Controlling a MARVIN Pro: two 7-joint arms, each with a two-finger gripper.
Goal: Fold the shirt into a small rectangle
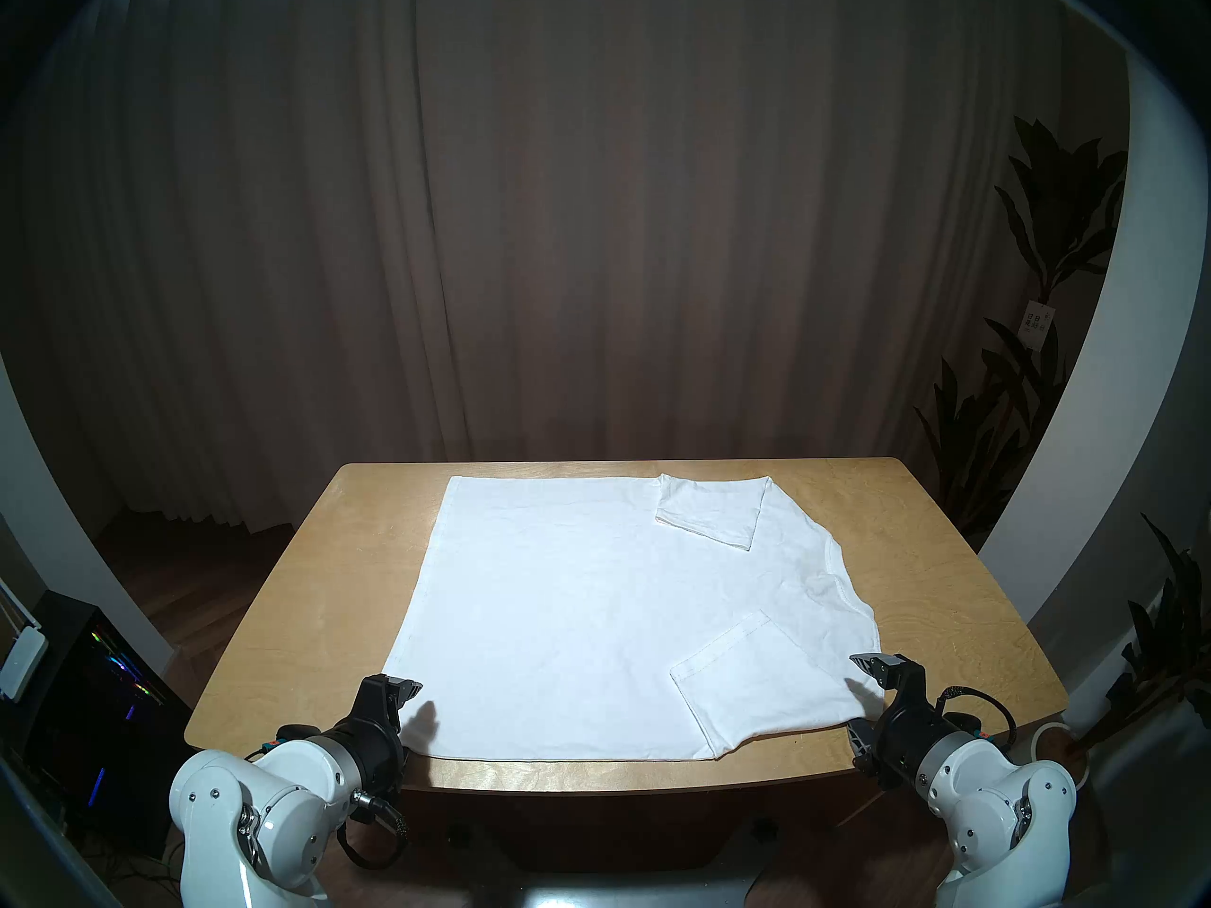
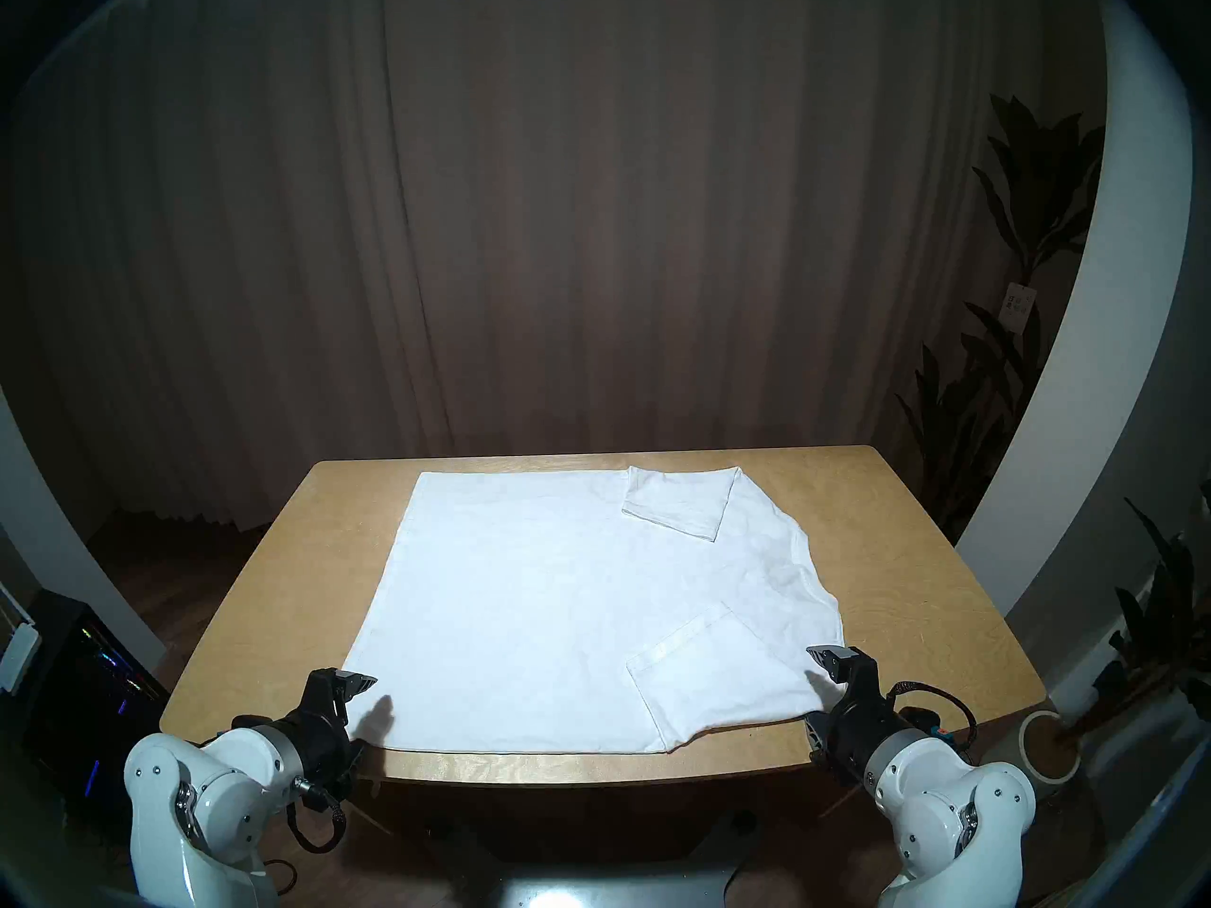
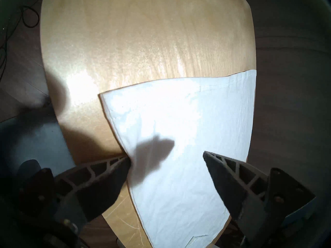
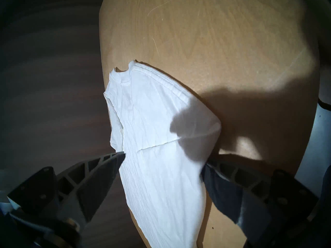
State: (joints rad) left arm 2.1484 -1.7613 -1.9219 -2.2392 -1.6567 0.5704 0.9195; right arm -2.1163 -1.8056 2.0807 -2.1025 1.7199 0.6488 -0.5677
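Shirt [image 1: 590, 599] lay flat on table [image 1: 917, 559], sleeves folded in, left pincer [image 1: 400, 697] and right pincer [image 1: 875, 690] both wide, empty, at its near corners.

A light wooden table [image 1: 282, 599] carries the white shirt [image 1: 576, 612], spread flat, sleeves folded in.

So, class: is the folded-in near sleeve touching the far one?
Apart. The head view shows the near sleeve and far sleeve separated by bare shirt.
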